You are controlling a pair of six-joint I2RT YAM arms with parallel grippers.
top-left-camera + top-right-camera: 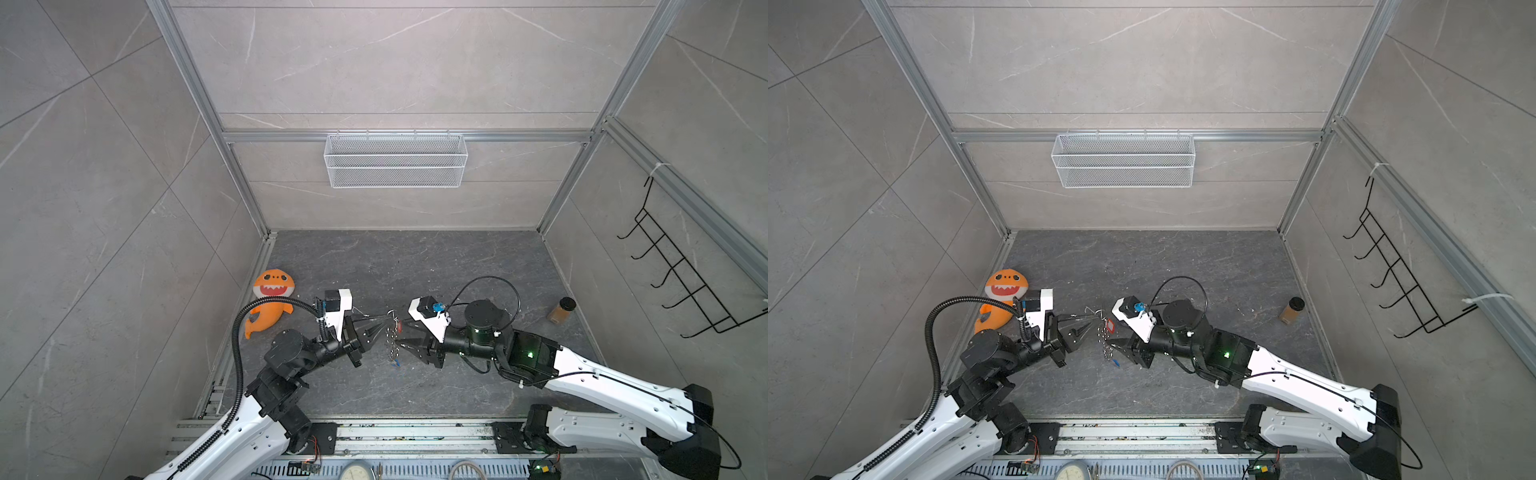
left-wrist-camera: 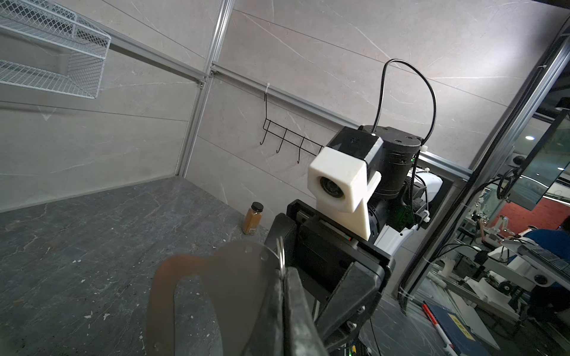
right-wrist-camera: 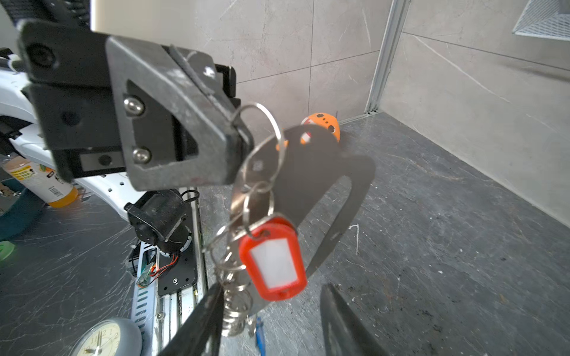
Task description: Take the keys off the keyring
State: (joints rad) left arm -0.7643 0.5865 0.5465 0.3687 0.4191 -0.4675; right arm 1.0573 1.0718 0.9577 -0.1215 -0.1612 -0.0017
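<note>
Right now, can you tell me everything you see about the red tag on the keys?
The red tag is a small, smooth plastic tab with rounded corners and a white window in its middle. It hangs in the air, slightly tilted, by a slot at its top from a silvery ring of the keyring. The flat grey strap hangs just behind it; whether they touch is unclear. Higher up, the left gripper is shut on the keyring's top end.
</note>
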